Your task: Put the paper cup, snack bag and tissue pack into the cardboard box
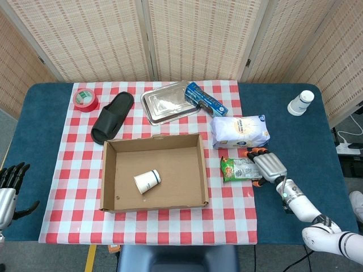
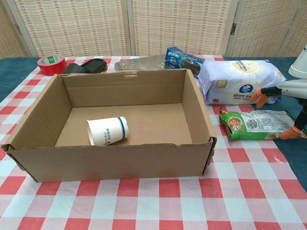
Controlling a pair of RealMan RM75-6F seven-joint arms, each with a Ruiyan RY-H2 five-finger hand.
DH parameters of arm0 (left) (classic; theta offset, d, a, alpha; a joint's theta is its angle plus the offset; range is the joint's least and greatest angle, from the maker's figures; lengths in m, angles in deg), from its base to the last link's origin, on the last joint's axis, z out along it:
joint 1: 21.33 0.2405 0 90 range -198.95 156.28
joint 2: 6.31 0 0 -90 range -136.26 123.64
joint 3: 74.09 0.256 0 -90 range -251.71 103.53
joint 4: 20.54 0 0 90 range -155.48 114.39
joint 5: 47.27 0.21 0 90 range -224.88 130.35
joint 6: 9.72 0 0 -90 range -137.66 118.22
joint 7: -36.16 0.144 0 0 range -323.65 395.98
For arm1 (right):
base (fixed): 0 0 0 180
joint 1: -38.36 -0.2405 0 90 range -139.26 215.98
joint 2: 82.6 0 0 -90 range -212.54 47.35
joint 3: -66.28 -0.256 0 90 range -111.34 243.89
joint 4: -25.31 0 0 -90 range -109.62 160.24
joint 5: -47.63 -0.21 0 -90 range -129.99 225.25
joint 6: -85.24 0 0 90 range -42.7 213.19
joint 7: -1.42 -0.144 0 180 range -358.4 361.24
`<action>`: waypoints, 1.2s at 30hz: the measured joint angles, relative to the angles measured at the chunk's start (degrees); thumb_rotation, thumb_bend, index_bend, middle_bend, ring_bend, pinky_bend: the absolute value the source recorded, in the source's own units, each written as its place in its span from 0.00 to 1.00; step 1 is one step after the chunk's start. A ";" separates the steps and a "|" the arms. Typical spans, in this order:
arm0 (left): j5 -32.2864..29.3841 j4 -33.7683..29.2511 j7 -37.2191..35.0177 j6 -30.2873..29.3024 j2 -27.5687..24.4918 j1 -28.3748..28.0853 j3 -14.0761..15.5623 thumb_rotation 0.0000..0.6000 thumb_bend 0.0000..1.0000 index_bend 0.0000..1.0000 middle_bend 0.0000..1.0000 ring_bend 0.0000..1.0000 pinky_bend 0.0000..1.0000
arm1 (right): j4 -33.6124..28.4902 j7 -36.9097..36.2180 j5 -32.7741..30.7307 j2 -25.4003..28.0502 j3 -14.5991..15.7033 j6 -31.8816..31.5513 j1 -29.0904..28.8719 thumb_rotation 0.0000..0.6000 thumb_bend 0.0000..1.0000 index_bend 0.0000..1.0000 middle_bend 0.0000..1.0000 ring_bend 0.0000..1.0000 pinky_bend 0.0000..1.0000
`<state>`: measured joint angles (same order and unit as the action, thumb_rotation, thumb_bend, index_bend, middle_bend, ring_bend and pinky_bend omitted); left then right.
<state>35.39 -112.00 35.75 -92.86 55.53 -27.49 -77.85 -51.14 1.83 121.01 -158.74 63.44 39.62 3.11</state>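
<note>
Cardboard box (image 1: 153, 173) holding paper cup (image 1: 147, 182), right hand (image 1: 269, 166) fingers spread over snack bag (image 1: 239, 169), left hand (image 1: 10, 187) open, head view only.

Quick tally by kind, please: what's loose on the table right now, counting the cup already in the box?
Paper cups: one lying in the cardboard box, one upside-down stack at the far right
Snack bag: 1
Tissue pack: 1
Blue packet: 1
Metal tray: 1
Slipper: 1
Tape roll: 1
Total: 8, counting the stack as one
</note>
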 measured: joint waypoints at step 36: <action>-0.30 0.47 -1.47 0.82 -0.36 -0.30 -0.04 1.00 0.21 0.00 0.00 0.00 0.00 | 10.29 -1.59 3.91 -9.91 -1.68 -8.41 1.62 1.00 0.32 0.91 0.55 0.62 0.84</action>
<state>35.09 -111.53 34.29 -92.04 55.17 -27.79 -77.88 -40.85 0.24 124.91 -168.65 61.75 31.21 4.73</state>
